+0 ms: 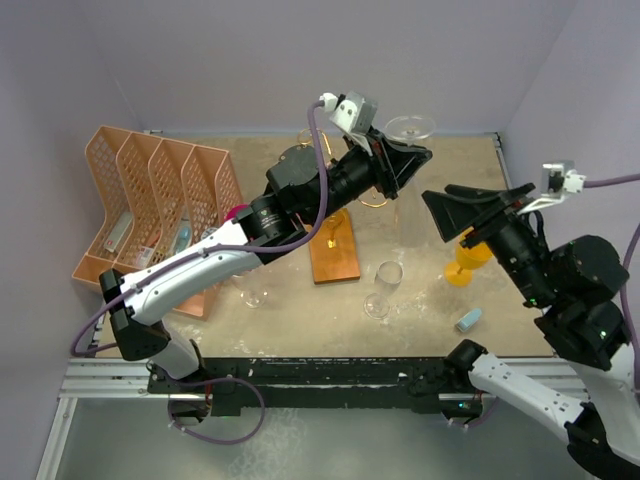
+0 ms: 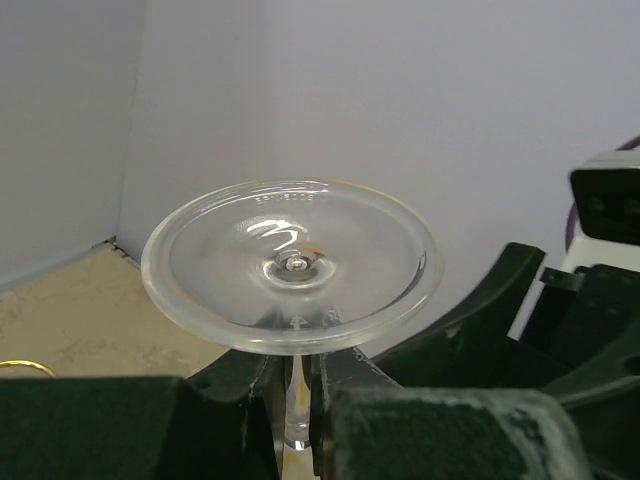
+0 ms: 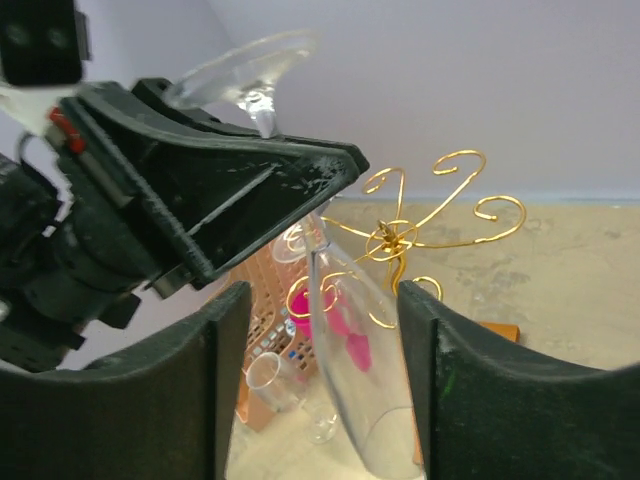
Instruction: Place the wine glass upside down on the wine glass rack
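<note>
Two arms work over a sandy beige table [image 1: 430, 300] enclosed by plain lavender walls [image 1: 250, 60].

**Top external view.** I see a peach lattice organiser [image 1: 150, 200] at the far left. The wine glass rack [image 1: 338, 255] stands mid-table on its reddish-brown base, its gold wires largely hidden under the left arm. A clear flute [image 1: 383, 290] stands just right of the base. An orange goblet [image 1: 468, 262] and a small blue-grey object [image 1: 468, 320] sit further right. The left arm reaches diagonally from the near-left corner towards the far wall. The left gripper [image 1: 404, 152] is raised above the rack and carries the wine glass [image 1: 410, 127] foot-up. The right arm is folded at the right side. The right gripper [image 1: 470, 205] points left towards the glass and stands apart from it.

**Left wrist view.** The round glass foot fills the centre, facing the camera. Below it I see the stem pinched between the two black pads, jaws pressed together on it. The wall and a strip of table lie behind.

**Right wrist view.** The right fingers stand spread wide, one at each side of the frame. In the gap between them I see the inverted bowl hanging down from the left gripper. I cannot tell whether either finger touches it. The rack's gold spiral arms show behind the bowl, none of them holding the glass.
</note>
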Controlling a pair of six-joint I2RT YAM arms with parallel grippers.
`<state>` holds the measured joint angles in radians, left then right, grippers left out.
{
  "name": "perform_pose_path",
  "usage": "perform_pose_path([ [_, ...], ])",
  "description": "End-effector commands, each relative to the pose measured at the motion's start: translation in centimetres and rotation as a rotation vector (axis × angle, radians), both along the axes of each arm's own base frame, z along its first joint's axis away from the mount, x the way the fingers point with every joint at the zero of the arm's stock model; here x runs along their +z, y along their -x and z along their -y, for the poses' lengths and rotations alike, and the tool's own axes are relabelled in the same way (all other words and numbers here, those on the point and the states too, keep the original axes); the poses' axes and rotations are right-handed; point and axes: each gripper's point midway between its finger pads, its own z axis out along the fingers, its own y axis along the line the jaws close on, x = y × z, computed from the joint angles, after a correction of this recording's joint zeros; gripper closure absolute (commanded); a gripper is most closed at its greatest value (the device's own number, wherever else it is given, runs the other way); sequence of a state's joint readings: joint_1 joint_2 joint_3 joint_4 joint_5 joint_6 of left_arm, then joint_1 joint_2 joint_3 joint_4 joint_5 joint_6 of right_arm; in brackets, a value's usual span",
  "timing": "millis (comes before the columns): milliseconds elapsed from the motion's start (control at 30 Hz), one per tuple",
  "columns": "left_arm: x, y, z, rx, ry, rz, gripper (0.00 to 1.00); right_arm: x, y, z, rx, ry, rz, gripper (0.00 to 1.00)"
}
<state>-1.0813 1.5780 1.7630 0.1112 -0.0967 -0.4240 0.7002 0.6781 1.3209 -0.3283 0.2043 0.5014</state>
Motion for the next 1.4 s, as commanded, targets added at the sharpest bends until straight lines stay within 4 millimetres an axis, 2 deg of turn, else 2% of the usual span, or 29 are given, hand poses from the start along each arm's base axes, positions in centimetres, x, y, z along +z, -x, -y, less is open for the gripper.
perform_pose_path([
  [0,3.3,3.0,-1.7,-0.091,0.028,0.111,1.0,-0.4,-1.2,-3.0,0.085,0.053,0.029,0.44],
  [100,3.5,3.5,-1.8,-0.113,0.042,0.113,1.0,-1.1,-2.0,-3.4,0.078,0.057,0.015,0.5],
  [233,3.0,4.1,-1.6,-0.153,0.031,0.117,1.0,-0.8,-2.2,-3.5,0.069,0.026,0.031,0.55],
  [600,2.5,5.8,-1.4,-0.242,0.025,0.129,1.0,-1.3,-3.3,-4.6,0.079,0.013,0.046,0.61],
  [900,2.4,7.2,-1.2,-0.324,0.048,0.083,1.0,-0.6,-2.0,-6.1,0.187,0.087,0.159,0.65],
  [967,2.3,7.4,-1.3,-0.33,0.048,0.078,1.0,-0.5,-1.8,-6.5,0.21,0.099,0.172,0.74],
  [1067,2.3,7.5,-1.6,-0.325,0.049,0.076,1.0,-0.4,-1.8,-6.7,0.217,0.094,0.176,1.0],
  [1167,2.0,7.3,-1.9,-0.309,0.045,0.068,1.0,-0.4,-2.0,-6.3,0.194,0.08,0.175,1.0],
  [1267,1.6,6.6,-2.2,-0.267,0.034,0.052,0.9,-0.7,-2.7,-5.4,0.126,0.066,0.154,1.0],
  [1367,1.7,6.0,-2.7,-0.221,0.034,0.044,0.75,-0.1,-3.1,-4.3,0.07,0.039,0.165,1.0],
])
